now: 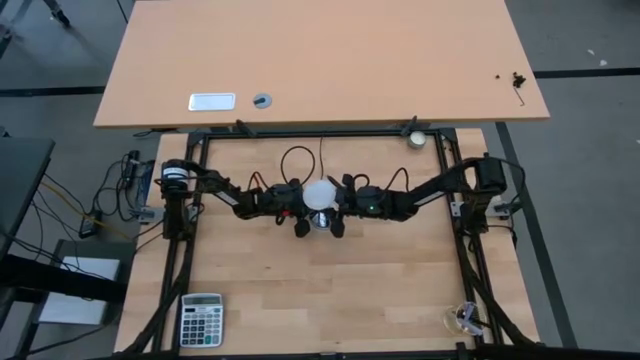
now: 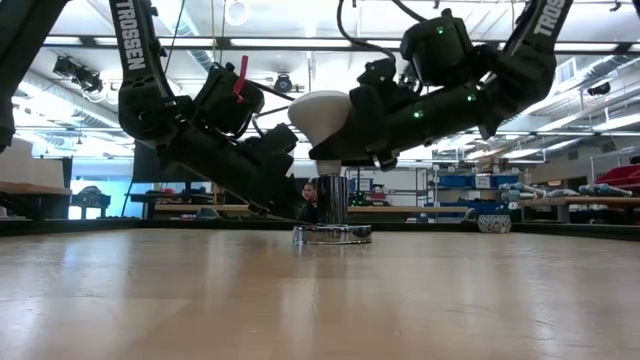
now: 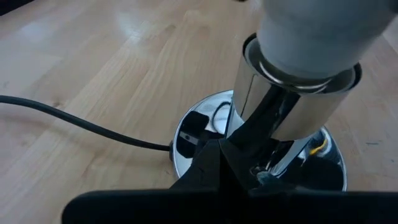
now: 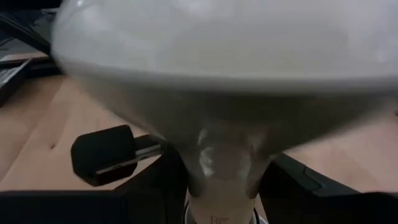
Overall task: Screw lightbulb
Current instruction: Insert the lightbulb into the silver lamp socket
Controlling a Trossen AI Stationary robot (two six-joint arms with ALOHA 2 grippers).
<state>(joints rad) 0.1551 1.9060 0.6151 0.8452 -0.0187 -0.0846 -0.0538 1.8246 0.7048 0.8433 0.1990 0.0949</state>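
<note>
Lightbulb [image 2: 322, 115] sits upright in the chrome socket [image 2: 331, 197] mid-table, right pincer [image 2: 345, 125] clamped round its dome to twist it in, left pincer [image 3: 249, 158] closed beside the socket stem.

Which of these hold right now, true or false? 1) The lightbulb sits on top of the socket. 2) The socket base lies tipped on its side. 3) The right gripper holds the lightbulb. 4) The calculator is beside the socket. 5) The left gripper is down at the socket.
1) True: the lightbulb stands atop the socket base.
2) False: it stands upright on the table.
3) True: the right gripper is shut on the lightbulb.
4) False: the calculator lies far off, at a table corner.
5) True: the left gripper is down beside the socket's chrome stem.
</note>
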